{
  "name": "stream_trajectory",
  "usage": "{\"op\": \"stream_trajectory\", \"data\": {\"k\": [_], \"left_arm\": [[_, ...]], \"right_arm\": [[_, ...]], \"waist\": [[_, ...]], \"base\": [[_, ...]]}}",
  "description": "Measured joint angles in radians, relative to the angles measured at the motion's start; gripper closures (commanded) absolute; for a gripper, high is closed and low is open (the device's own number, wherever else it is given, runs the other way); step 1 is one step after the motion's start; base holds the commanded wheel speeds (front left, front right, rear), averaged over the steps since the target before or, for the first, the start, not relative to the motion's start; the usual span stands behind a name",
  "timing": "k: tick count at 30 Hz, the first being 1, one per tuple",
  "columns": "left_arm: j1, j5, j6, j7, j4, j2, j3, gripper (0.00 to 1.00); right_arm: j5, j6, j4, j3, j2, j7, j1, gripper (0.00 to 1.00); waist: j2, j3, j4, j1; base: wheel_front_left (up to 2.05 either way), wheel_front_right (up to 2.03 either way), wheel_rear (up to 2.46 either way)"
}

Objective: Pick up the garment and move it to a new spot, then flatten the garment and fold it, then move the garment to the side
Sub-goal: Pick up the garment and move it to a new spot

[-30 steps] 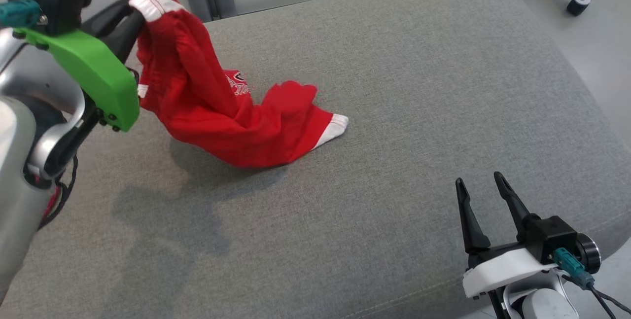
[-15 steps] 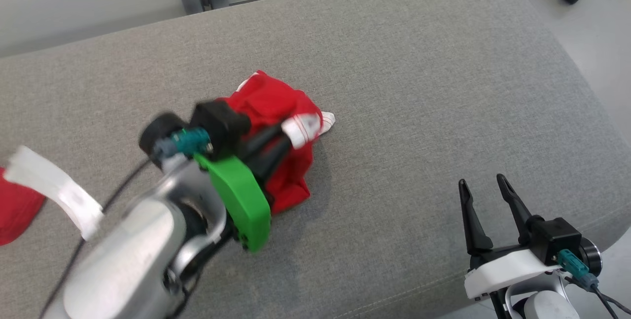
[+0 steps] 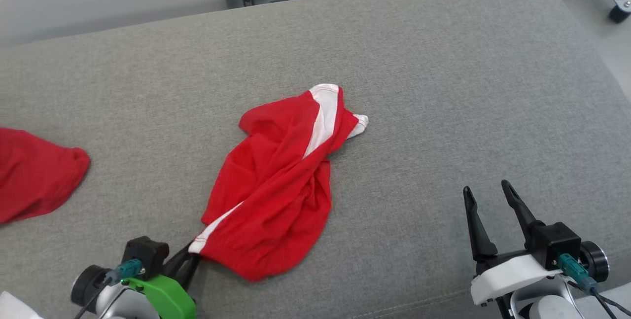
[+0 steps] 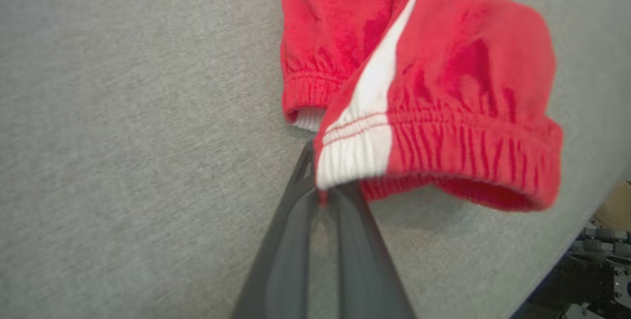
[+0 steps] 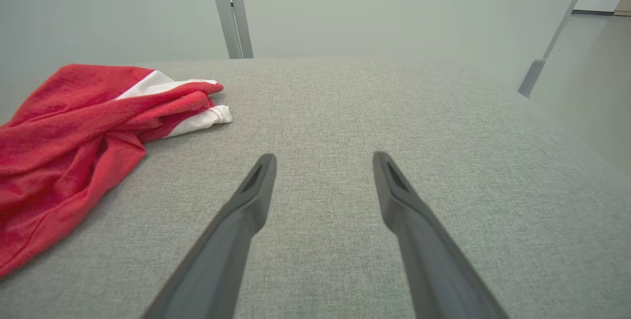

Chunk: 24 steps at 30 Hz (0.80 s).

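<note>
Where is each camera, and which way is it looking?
Head view: up on the head, looking down at the grey cushion and red shorts; left gripper lower left, right gripper lower right.
Left wrist view: on the left wrist, looking along its fingers, shut on the shorts' waistband.
Right wrist view: on the right wrist, looking across the cushion; its open fingers rise from the bottom.
All three share the shorts.

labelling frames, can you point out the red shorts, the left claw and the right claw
red shorts (image 3: 276, 186): head view, middle of the red cloth
left claw (image 4: 321, 192): left wrist view, between the fingertips pinching the white waistband patch
right claw (image 3: 485, 186): head view, the gap between its open fingertips
</note>
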Motion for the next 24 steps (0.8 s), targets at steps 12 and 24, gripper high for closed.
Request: {"op": "stream_trajectory", "data": {"k": [12,24], "left_arm": [[-0.170,0.081,0.010,-0.209,0.175,0.020,0.097,1.00],[-0.154,0.127,-0.101,-0.232,0.234,-0.011,0.091,1.00]], "right_arm": [[-0.001,0.000,0.020,0.021,-0.016,0.000,0.006,0.00],[0.000,0.000,0.018,0.021,-0.016,0.000,0.019,0.00]], "waist": [[0.0000,-0.048,0.096,0.0000],[0.0000,-0.055,0.093,0.0000]], "base": [[0.00,0.00,0.00],[0.00,0.00,0.00]]}}
